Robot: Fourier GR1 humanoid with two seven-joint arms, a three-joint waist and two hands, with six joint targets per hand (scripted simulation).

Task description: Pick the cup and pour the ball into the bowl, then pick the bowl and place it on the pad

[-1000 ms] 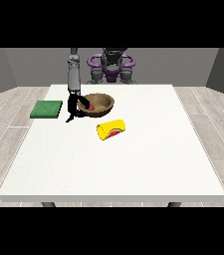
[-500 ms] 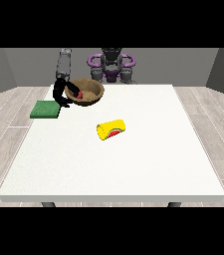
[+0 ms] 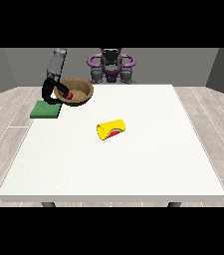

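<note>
Yellow cup [image 3: 111, 130] lies on its side mid-tabletop [image 3: 108, 169], so your pour looks finished: a red ball [image 3: 69, 94] sits inside the brown bowl [image 3: 75, 91]. Further back, the hand at the view's left [image 3: 50, 91] has its fingers curled round the bowl's rim, holding it tilted above the tabletop, just beside the green pad [image 3: 46, 109]. You have only the placing left.

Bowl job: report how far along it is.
Done: the yellow cup lies on its side on the table, and the red ball sits in the brown bowl. In hand: the hand at the view's left holds the bowl, tilted. Left: setting it on the green pad.
</note>
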